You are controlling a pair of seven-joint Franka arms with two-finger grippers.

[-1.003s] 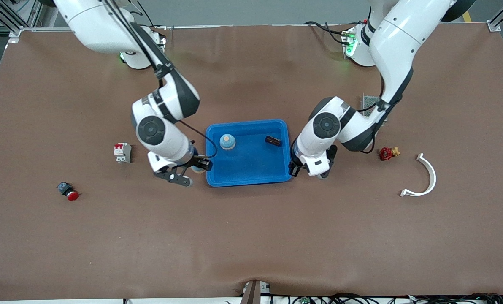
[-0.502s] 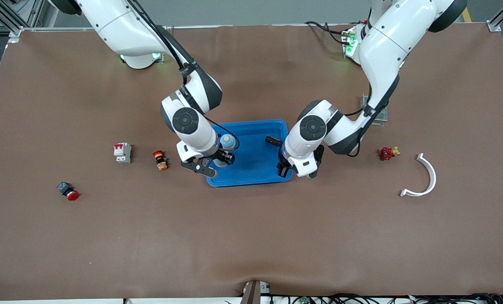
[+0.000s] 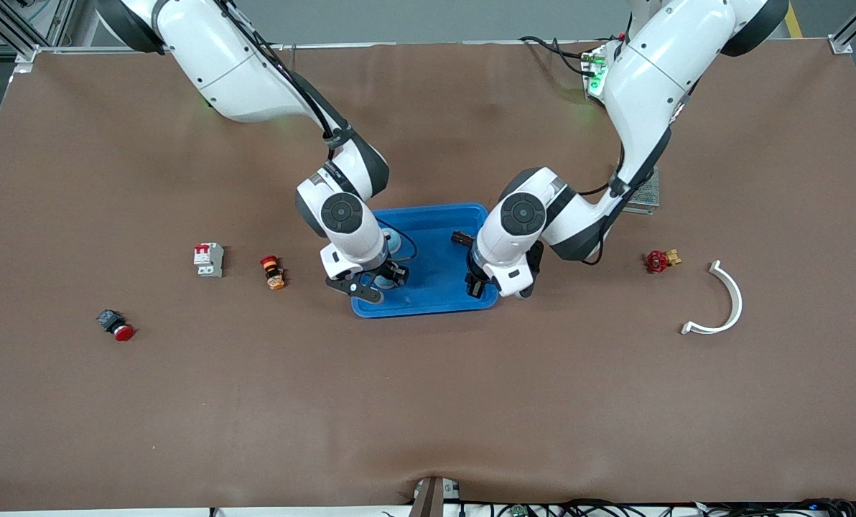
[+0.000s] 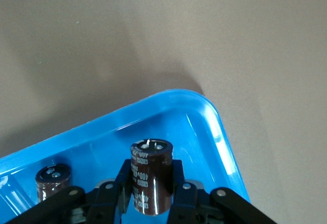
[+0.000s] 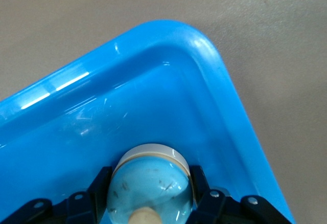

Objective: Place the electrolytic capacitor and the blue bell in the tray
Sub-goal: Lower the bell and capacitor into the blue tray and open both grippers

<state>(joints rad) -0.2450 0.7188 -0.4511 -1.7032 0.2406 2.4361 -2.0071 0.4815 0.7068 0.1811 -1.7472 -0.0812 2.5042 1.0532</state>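
Change: both arms have swung in from the bench on either side of the blue tray (image 3: 428, 305) and now hang over its two front corners; a second ago each was over bare bench just outside the rim.
Left gripper (image 4: 153, 196): closed on a dark brown electrolytic capacitor (image 4: 152, 175), held level over the tray corner toward the left arm's end; the part is above the tray floor, not resting on it as far as the wrist view shows.
Right gripper (image 5: 150, 198): clamped on the blue bell (image 5: 150, 188), its pale rim and light wooden stub visible, over the tray corner toward the right arm's end.
Already in tray: a second capacitor (image 4: 52, 180) lies on the tray floor beside the held one; another blue bell (image 3: 392, 237) peeks out from under the right arm, farther from the camera than the right gripper.
Uncovered: the right arm's move has exposed an orange and red button part (image 3: 272, 271) on the bench between the tray and a grey breaker (image 3: 208, 259).
Meaning: carrying looks finished for both parts; what remains, by my reading, is to lower and let go inside the rim.
Risk: both sit near the rim, so a release from height might roll the capacitor or the bell.
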